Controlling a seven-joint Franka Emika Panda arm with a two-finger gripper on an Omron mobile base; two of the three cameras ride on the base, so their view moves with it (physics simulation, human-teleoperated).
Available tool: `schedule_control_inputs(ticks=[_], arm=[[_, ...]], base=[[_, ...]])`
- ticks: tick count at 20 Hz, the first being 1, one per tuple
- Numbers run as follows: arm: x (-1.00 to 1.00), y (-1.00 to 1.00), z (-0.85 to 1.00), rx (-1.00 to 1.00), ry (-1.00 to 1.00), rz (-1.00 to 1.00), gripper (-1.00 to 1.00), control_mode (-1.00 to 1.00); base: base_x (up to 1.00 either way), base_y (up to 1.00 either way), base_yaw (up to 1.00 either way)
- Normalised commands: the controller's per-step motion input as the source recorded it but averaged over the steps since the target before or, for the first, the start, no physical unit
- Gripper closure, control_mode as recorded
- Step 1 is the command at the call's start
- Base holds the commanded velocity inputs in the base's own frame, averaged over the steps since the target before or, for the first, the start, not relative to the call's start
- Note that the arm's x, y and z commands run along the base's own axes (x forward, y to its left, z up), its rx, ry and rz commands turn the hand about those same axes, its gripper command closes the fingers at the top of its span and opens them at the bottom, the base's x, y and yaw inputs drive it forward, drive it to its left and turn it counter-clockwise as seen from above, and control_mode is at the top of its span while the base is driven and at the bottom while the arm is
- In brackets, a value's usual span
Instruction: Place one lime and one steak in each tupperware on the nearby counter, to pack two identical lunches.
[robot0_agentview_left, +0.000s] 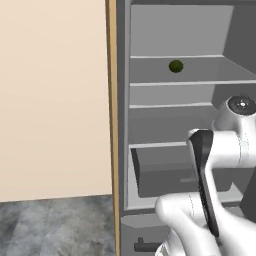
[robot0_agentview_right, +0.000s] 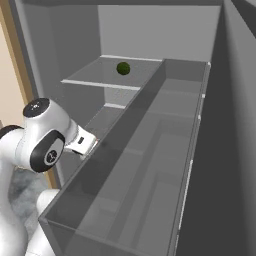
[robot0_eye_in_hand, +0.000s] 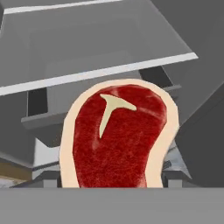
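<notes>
A pale-rimmed steak (robot0_eye_in_hand: 118, 140) with a red centre and a T-shaped bone mark stands close up at the bottom of the hand view. It hangs in front of the fridge shelves and sits between the fingertips. My gripper (robot0_agentview_right: 86, 143) reaches into the open fridge at mid height and is shut on this steak. Its fingers are hidden behind the door bin's wall. A dark green lime (robot0_agentview_left: 175, 66) lies alone on an upper shelf, also seen from the right (robot0_agentview_right: 123, 68), well above and beyond the hand. The tupperware and the counter are out of view.
Grey fridge shelves (robot0_agentview_left: 175, 82) stack above a dark drawer (robot0_agentview_left: 165, 172). The long door bin (robot0_agentview_right: 130, 150) runs close along the arm's right side. A wooden cabinet edge (robot0_agentview_left: 112, 100) and a beige panel (robot0_agentview_left: 50, 100) stand to the left, over marbled floor (robot0_agentview_left: 50, 225).
</notes>
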Motion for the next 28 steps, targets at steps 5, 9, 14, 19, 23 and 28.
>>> schedule_control_inputs(ticks=[5,9,14,19,23,28], arm=[[-0.30,0.08,-0.31,0.00,0.03,0.00,1.00,1.00],[0.00,0.00,0.00,0.00,0.00,0.00,1.00,1.00],[0.00,0.00,0.00,0.00,0.00,0.00,1.00,1.00],[0.00,0.00,0.00,0.00,0.00,0.00,1.00,1.00],[0.00,0.00,0.00,0.00,0.00,0.00,1.00,1.00],[0.00,0.00,0.00,0.00,0.00,0.00,1.00,1.00]], base=[[-0.38,0.11,-0.01],[-1.00,0.39,-0.12],[-0.99,0.30,-0.36],[-1.00,0.27,-0.49],[-1.00,0.58,-0.53],[-1.00,0.93,-0.56]])
